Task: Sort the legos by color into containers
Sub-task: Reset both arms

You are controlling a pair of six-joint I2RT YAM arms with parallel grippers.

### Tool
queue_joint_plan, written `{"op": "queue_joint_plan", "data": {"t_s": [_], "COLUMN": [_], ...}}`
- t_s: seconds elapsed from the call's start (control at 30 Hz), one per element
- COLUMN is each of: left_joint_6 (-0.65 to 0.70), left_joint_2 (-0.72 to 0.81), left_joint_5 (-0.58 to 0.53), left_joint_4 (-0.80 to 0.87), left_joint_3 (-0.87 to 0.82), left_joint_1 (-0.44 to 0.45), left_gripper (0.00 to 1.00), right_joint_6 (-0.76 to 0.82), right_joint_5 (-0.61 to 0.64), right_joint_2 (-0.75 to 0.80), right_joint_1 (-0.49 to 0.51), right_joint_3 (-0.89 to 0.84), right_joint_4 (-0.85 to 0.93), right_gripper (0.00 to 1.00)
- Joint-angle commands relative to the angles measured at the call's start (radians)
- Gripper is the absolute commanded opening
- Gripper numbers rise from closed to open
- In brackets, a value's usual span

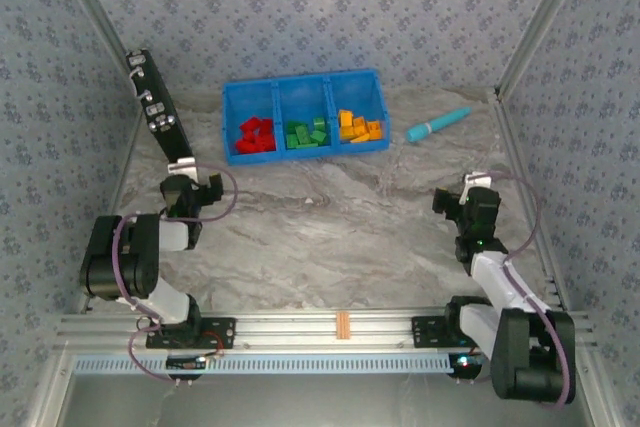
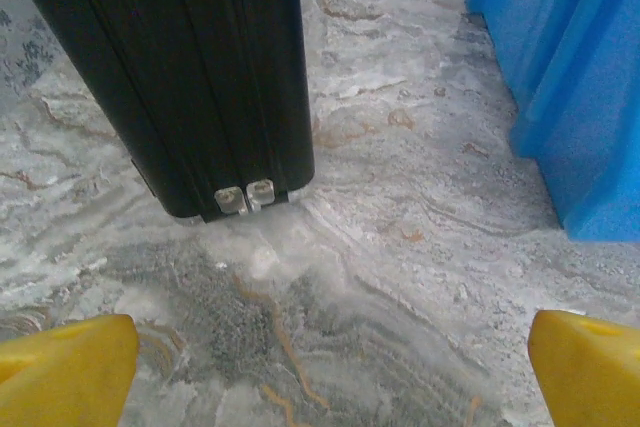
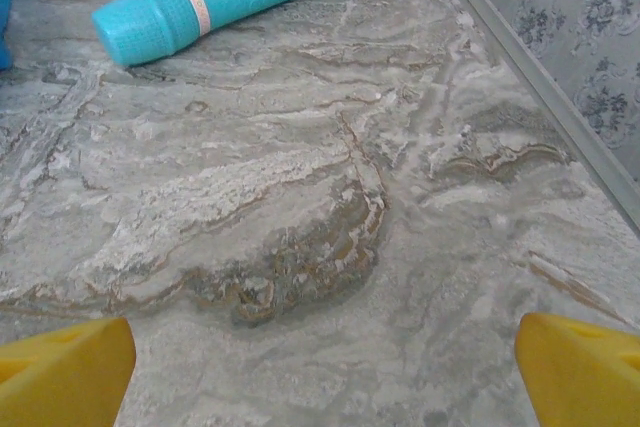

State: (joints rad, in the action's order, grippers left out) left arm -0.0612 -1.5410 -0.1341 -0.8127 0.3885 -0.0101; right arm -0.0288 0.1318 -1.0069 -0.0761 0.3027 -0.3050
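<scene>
The legos lie sorted in the blue bin [image 1: 305, 83] at the back of the table: red ones [image 1: 255, 137] in the left container, green ones [image 1: 307, 134] in the middle, orange-yellow ones [image 1: 360, 128] in the right. My left gripper [image 1: 188, 179] hovers low at the left, well short of the bin, open, with bare table between its yellow fingertips [image 2: 65, 372]. The bin's outer wall [image 2: 570, 77] stands to its front right. My right gripper [image 1: 463, 194] is at the right, also open and empty, its yellow fingertips [image 3: 585, 372] wide apart over the marble.
A black panel with silver parts [image 1: 155, 107] leans at the back left, its lower end [image 2: 200, 77] just ahead of my left gripper [image 2: 330, 377]. A teal toy microphone [image 1: 437, 125] lies right of the bin, ahead of my right gripper [image 3: 325, 377]. Metal frame posts and patterned walls close in both sides.
</scene>
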Motion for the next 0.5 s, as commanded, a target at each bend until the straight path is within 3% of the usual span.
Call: {"op": "queue_joint_plan", "data": {"t_s": [0.0,0.2,0.27,0.43,0.47], "left_joint_6": [0.016,0.017,0.017,0.017,0.018], "left_joint_2": [0.007,0.006,0.006,0.006,0.006], "left_joint_5": [0.015,0.013,0.014,0.014,0.014], "left_joint_4": [-0.018,-0.014,-0.014,-0.014,-0.014], "left_joint_3": [0.015,0.016,0.016,0.016,0.016], "left_joint_1": [0.002,0.003,0.004,0.004,0.003], "left_gripper": [1.0,1.0,1.0,1.0,1.0], "right_joint_6": [0.009,-0.01,-0.019,0.06,0.054], "right_joint_5": [-0.081,-0.127,-0.185,-0.145,-0.142], "right_joint_2": [-0.083,-0.27,-0.327,-0.54,-0.515], "right_joint_1": [-0.027,-0.051,-0.044,0.042,0.031], "right_joint_3": [-0.025,-0.012,0.047,0.072,0.088], "right_joint_4": [-0.233,-0.442,-0.404,-0.577,-0.499], "right_gripper": [0.99,0.99,0.99,0.99,1.0]}}
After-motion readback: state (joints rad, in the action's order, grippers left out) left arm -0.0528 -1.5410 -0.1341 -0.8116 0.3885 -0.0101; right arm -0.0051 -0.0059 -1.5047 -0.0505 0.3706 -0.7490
